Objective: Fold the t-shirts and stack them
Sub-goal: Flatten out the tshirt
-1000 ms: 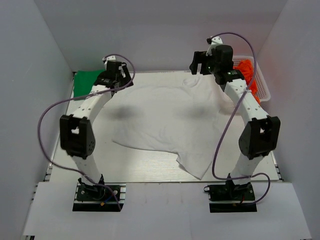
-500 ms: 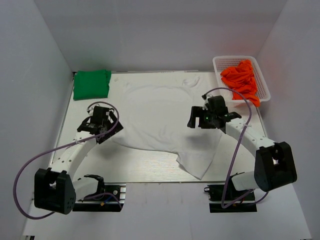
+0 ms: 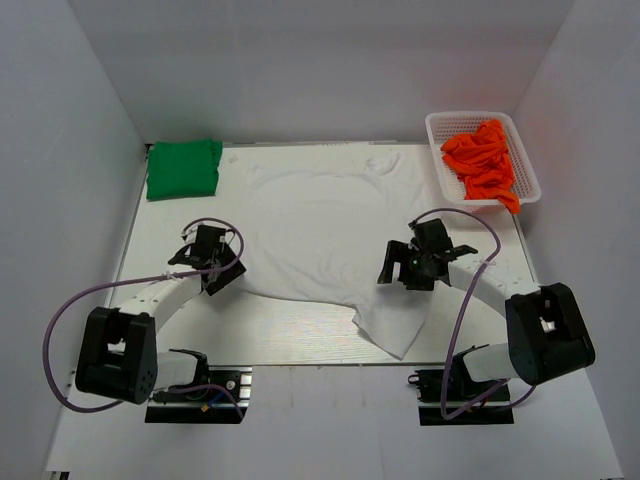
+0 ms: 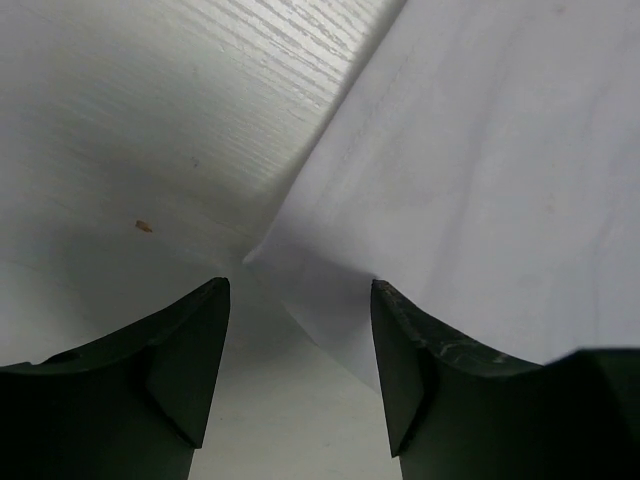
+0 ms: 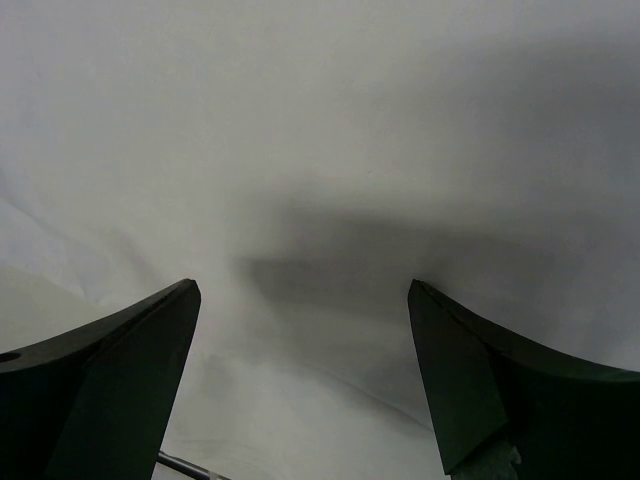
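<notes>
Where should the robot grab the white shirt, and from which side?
Probably the pointed corner on the white shirt's left edge, coming down from above. The shirt lies flat, so only edges and corners offer something to pinch, and this corner sits between the left gripper's open jaws.

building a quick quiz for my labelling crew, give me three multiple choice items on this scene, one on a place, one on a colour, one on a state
1. Where on the table does the green t-shirt lie? A far-left corner; B near-right corner; C centre.
2. What colour are the pieces in the basket? A blue; B orange; C black.
3. How is the left gripper at the white t-shirt's edge? A shut on cloth; B open; C out of view.

1 A: the top view shows it by the far-left corner.
2 B: bright orange pieces fill it.
3 B: the left wrist view shows its fingers apart, with the shirt corner below the gap.
</notes>
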Controlling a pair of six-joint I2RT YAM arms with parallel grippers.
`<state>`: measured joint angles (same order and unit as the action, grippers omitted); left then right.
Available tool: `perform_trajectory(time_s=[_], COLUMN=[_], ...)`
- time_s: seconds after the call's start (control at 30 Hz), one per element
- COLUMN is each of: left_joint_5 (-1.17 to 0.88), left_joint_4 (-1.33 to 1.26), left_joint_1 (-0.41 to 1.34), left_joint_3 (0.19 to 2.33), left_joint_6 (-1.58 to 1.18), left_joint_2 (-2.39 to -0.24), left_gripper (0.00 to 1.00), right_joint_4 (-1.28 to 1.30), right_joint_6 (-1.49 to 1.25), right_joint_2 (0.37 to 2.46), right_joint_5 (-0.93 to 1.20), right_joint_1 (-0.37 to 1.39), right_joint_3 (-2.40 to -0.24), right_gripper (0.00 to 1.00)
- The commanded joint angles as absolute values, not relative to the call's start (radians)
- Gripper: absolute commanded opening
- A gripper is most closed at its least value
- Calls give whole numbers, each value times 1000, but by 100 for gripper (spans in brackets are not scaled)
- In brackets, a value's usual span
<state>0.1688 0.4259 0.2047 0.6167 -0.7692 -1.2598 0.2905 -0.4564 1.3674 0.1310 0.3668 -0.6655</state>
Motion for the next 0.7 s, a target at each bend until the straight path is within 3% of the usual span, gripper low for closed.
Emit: perform_trajectory(time_s=[0.0,0.1,0.2,0.23,0.3,0.43,0.67], left_joint_5=[161,172,181,181,230,151,84], left_joint_4=[341,330,345,356,427,445,569], left_joint_1=[198,198,198,198,219,219,287], left_joint_3=[600,600,623,652,714,817,1107], left_joint_6=[-778,-778,-778,-778,-778,-692,-597], left_joint_2=[-1291,-1341,-1353,-1353,-1318,-1307,-1563], left_gripper=[68,60,35,17,2,0,0], right_joint_4=[265,298,316,324,339,345,364], right_joint_6=[-486,-476,-468,-466,-468,-468,-465], right_joint_2=[1357,1390,1405,1410,1410,1413,1443], right_joint_5=[120,117,107,106,101,94,83], right_joint_1=[367,368,367,367,367,365,362], right_joint_3=[-689,-727,-739,-741,-742,-749,-798], right_gripper=[90,90,90,90,90,90,90])
